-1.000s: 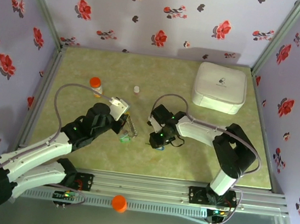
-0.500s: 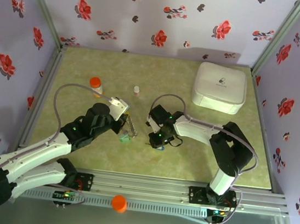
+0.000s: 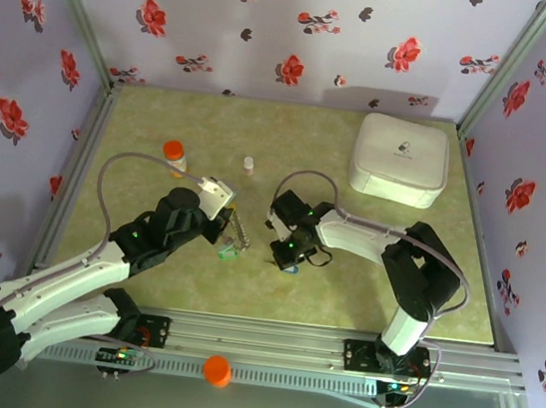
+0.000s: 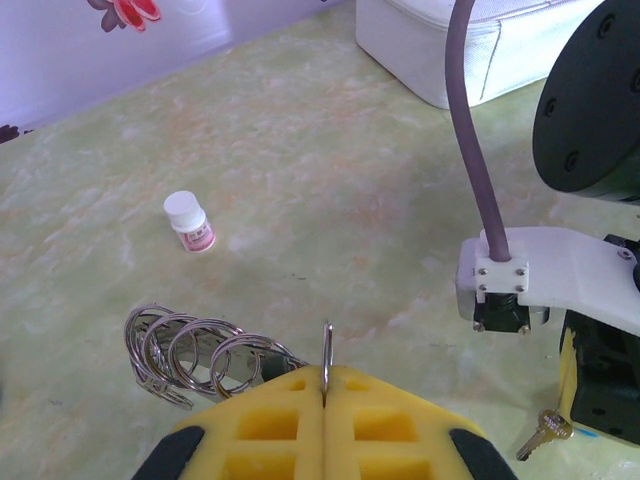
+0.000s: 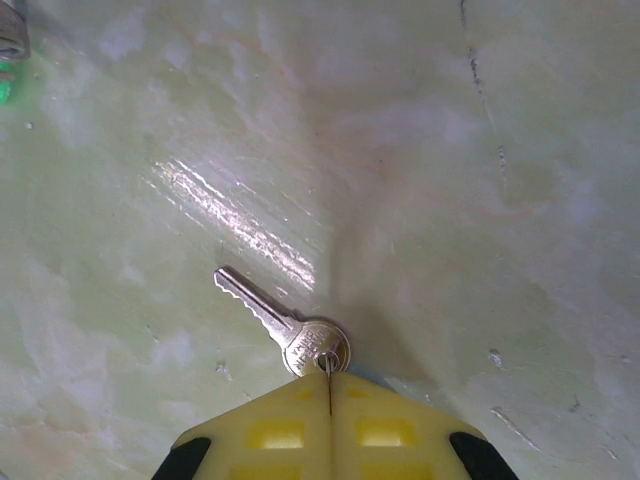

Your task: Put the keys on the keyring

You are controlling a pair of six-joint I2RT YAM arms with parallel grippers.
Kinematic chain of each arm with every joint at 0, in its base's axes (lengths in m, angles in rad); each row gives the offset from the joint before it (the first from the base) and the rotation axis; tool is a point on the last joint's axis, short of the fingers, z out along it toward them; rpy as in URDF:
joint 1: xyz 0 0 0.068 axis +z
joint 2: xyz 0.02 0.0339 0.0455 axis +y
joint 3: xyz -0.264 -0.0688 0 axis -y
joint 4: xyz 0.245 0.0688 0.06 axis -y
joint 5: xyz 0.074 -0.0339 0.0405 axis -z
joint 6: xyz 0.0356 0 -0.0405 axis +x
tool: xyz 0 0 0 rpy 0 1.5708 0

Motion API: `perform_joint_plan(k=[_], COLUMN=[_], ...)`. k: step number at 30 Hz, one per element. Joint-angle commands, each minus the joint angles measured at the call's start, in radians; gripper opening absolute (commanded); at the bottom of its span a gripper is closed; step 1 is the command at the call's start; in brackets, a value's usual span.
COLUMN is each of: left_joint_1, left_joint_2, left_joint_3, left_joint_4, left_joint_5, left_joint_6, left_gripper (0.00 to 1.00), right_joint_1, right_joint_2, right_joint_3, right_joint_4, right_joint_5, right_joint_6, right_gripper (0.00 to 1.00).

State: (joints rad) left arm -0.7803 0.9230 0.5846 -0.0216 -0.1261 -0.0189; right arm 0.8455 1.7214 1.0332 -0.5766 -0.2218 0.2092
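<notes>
My left gripper point(image 4: 325, 374) is shut on the keyring point(image 4: 326, 345), a thin metal ring seen edge-on and standing up from between the yellow fingers. A chain of linked rings point(image 4: 190, 350) trails off it to the left. From above, the left gripper point(image 3: 231, 221) is at mid-table, with the chain point(image 3: 240, 232) running down to a green key point(image 3: 228, 252). My right gripper point(image 5: 330, 378) is shut on the small wire loop through the head of a silver key point(image 5: 285, 325), which lies flat on the table. From above, the right gripper point(image 3: 284, 257) is just right of the green key.
A white rounded box point(image 3: 401, 158) stands at the back right. An orange-capped bottle point(image 3: 174, 156) and a small white bottle point(image 3: 248, 164) stand behind the arms. An orange object point(image 3: 217, 370) rests on the front rail. The table is walled on three sides.
The right gripper has closed its fingers onto the silver key and shifted slightly left. The left arm and the keyring have stayed where they were.
</notes>
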Motion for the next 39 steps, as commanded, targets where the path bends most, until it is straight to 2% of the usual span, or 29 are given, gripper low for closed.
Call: perform_joint_plan(k=[1,6,11,17,20,24,28,33,39], left_joint_1=[0.003,0.003,0.002,0.0,-0.001,-0.002,-0.002,-0.004,-0.003], left_joint_2=[-0.021,-0.021,-0.02,-0.016,-0.006,0.012,0.044,0.055,0.063], left_joint_3=[0.03,0.031,0.031,0.022,0.019,0.021,0.049,0.053,0.07], left_joint_4=[0.026,0.041,0.066,0.123,0.151,0.182,0.151,0.155,0.134], left_joint_5=[0.006,0.013,0.061,0.222,0.32,0.378,0.414,0.447,0.478], left_joint_6=[0.025,0.04,0.055,0.078,0.077,0.039,0.009,-0.041,-0.099], left_gripper=[0.0,0.0,0.0,0.0,0.0,0.0,0.0,0.0,0.0], right_joint_1=[0.009,0.007,0.001,-0.001,0.001,0.012,0.035,0.061,0.111], right_joint_2=[-0.116,-0.329,-0.458,-0.599,-0.67,-0.744,-0.77,-0.761,-0.744], right_joint_3=[-0.039,-0.153,-0.197,-0.226,-0.23,-0.229,-0.231,-0.208,-0.218], right_joint_4=[0.029,0.154,0.201,0.254,0.265,0.303,0.388,0.366,0.404], right_joint_5=[0.029,0.006,-0.037,-0.108,-0.076,-0.033,-0.033,0.049,0.105], right_joint_6=[-0.033,-0.088,-0.162,-0.315,-0.387,-0.512,-0.601,-0.816,-0.926], right_gripper=[0.0,0.0,0.0,0.0,0.0,0.0,0.0,0.0,0.0])
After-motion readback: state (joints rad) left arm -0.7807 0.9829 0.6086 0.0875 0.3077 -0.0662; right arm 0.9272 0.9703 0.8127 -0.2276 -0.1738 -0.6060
